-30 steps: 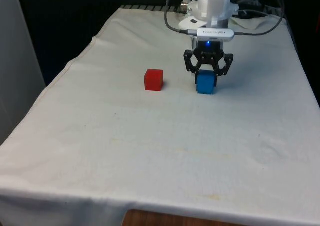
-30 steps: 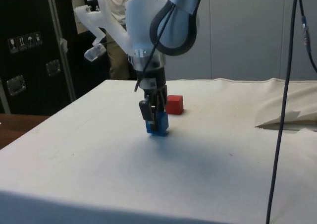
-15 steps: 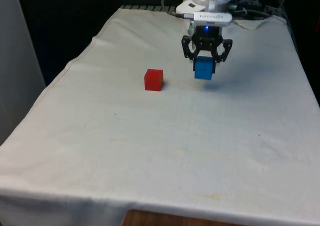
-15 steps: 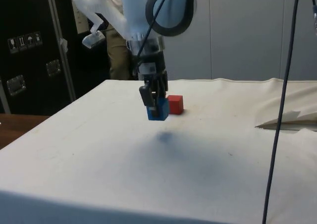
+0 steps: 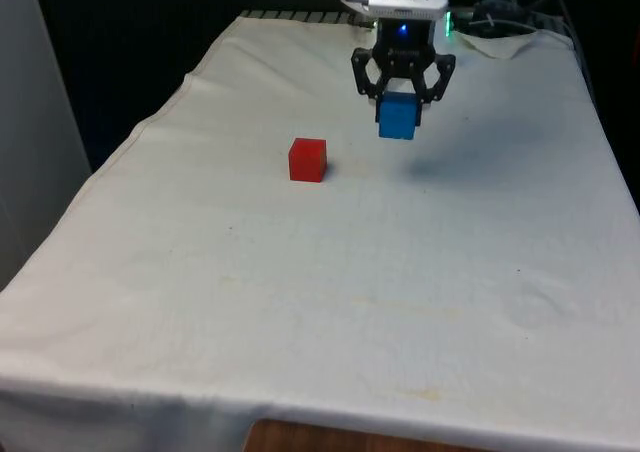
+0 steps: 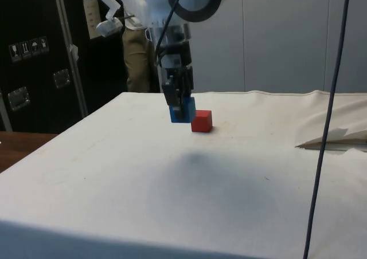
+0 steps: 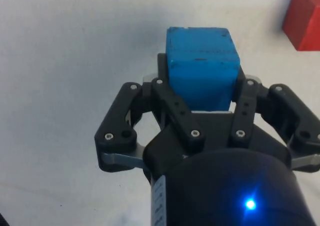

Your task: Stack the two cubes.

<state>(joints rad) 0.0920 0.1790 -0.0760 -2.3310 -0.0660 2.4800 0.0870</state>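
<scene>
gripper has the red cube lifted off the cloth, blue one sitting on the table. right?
Colours are swapped. The gripper is shut on the blue cube, lifted off the cloth; the red cube sits on the table. The front view shows it, and the side view confirms the gap under the blue cube.

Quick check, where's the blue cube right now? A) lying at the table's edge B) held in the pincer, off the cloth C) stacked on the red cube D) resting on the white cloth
B: the black two-finger pincer is shut on the blue cube, which hangs above its shadow on the white cloth, while the red cube sits apart with nothing on it.
</scene>
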